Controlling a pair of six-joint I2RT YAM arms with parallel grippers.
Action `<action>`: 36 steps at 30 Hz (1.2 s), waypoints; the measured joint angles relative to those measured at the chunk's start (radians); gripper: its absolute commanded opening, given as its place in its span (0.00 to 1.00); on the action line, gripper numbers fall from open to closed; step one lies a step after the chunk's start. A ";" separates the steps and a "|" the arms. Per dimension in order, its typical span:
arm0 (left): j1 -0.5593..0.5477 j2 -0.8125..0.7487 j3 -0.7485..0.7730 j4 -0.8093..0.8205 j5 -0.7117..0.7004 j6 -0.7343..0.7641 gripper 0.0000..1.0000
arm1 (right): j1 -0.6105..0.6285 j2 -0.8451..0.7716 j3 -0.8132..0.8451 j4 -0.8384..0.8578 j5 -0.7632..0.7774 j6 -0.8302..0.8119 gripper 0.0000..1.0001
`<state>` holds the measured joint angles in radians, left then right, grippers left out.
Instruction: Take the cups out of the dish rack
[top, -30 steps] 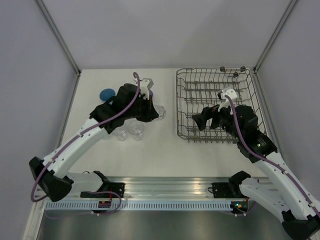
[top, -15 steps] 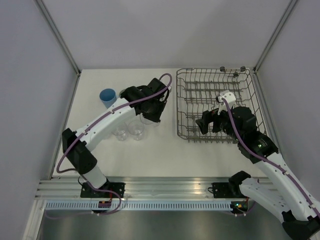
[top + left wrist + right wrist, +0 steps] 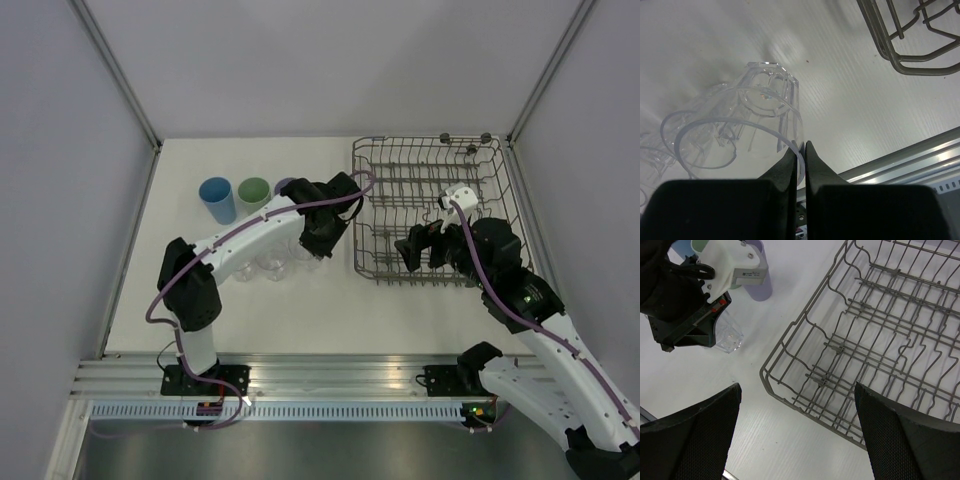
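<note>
My left gripper [image 3: 800, 147] is shut on the rim of a clear glass [image 3: 765, 112], which is upright just left of the dish rack [image 3: 430, 205]. In the top view the left gripper [image 3: 318, 238] and this glass [image 3: 306, 250] are beside two more clear glasses [image 3: 256, 266]. The blue [image 3: 215, 198], pale green [image 3: 253, 192] and lilac [image 3: 285, 187] tumblers stand behind them. My right gripper [image 3: 796, 386] is wide open and empty above the rack's near left corner [image 3: 790, 385]. I see no cup in the rack.
The rack's black wheels [image 3: 465, 139] are on its far edge. White walls and metal posts close in the table. An aluminium rail [image 3: 330, 375] runs along the near edge. The left arm [image 3: 250, 230] stretches across the cups.
My left arm has come down and turned with the clear glass, uncovering the green tumbler. My right gripper has shifted slightly right over the rack.
</note>
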<state>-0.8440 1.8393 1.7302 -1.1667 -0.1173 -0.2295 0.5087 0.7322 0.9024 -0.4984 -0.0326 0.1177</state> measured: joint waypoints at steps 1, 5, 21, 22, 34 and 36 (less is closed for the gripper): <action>0.000 0.000 -0.016 0.013 0.002 0.001 0.02 | 0.000 0.000 0.000 0.000 -0.001 -0.001 0.98; 0.000 0.023 -0.065 0.048 0.017 0.005 0.02 | 0.000 -0.003 0.000 -0.002 -0.005 -0.003 0.98; 0.000 0.105 -0.088 0.123 0.014 0.033 0.07 | 0.020 -0.024 0.000 -0.010 -0.012 -0.009 0.98; 0.000 0.108 -0.088 0.125 0.014 0.034 0.08 | 0.022 -0.024 0.000 -0.011 -0.011 -0.010 0.98; 0.001 0.116 -0.127 0.129 -0.012 0.038 0.10 | 0.031 -0.025 0.000 -0.011 -0.011 -0.011 0.98; 0.002 0.118 -0.128 0.129 -0.012 0.038 0.10 | 0.033 -0.025 0.000 -0.011 -0.011 -0.011 0.98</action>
<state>-0.8425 1.9575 1.6020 -1.0378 -0.1291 -0.1913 0.5415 0.7074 0.9024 -0.5098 -0.0441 0.1070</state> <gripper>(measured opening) 0.101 0.978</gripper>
